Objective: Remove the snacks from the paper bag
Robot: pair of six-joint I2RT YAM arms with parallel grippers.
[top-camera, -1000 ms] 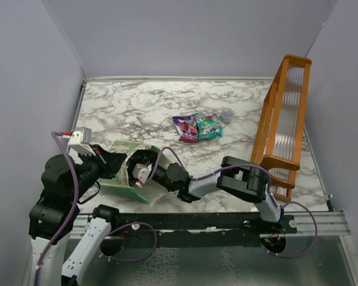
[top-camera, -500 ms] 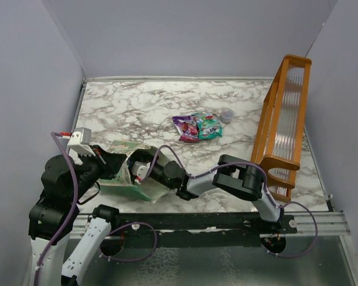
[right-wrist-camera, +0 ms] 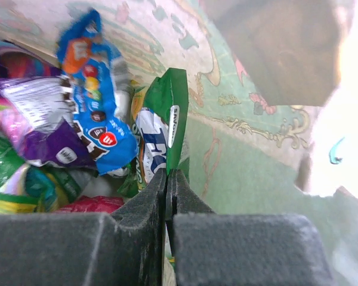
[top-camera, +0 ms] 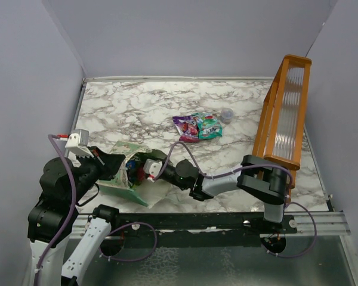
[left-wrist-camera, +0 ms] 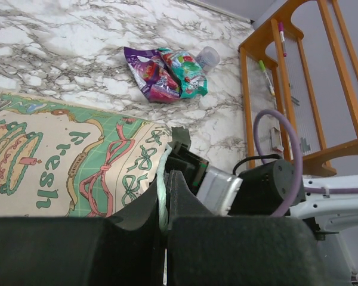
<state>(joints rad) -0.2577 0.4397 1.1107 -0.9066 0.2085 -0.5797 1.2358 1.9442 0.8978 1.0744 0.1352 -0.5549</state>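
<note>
Sideways lies the paper bag (top-camera: 126,190), long axis left-right, mouth facing right.

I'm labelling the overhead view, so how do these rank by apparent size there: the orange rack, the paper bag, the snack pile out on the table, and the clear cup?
Largest to smallest:
1. orange rack
2. paper bag, partly covered
3. snack pile
4. clear cup

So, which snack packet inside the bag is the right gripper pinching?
The green-and-white packet, its edge clamped in the right gripper; the blue packet and purple packet lie ungripped.
</note>
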